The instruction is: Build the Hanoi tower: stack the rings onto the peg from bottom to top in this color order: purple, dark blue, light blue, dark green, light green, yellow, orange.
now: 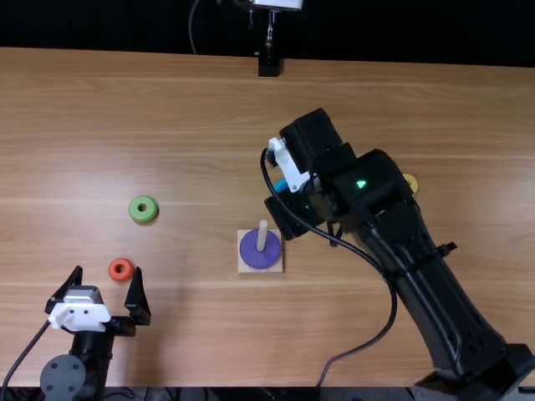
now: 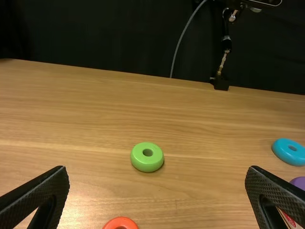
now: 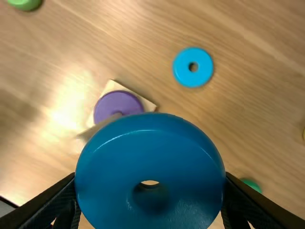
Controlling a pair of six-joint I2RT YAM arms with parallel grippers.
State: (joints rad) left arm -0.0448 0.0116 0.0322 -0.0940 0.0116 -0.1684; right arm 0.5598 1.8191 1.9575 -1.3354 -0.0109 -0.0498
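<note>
Dark blue ring [image 3: 147, 150] in right gripper [image 3: 150, 183] risked snagging peg [image 1: 262, 236], three o'clock from wide-spread left gripper [image 1: 108, 272], if misaligned.

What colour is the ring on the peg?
Purple. The ring on the peg shows best in the top view.

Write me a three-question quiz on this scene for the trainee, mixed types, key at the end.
1. True or false: the purple ring sits on the peg.
2. Short answer: what is held between the jaws of the right gripper?
3. Fill the blank: in the top view, the ring nearest the left gripper is the ____ ring.

Key: 1. true; 2. dark blue ring; 3. orange
</note>
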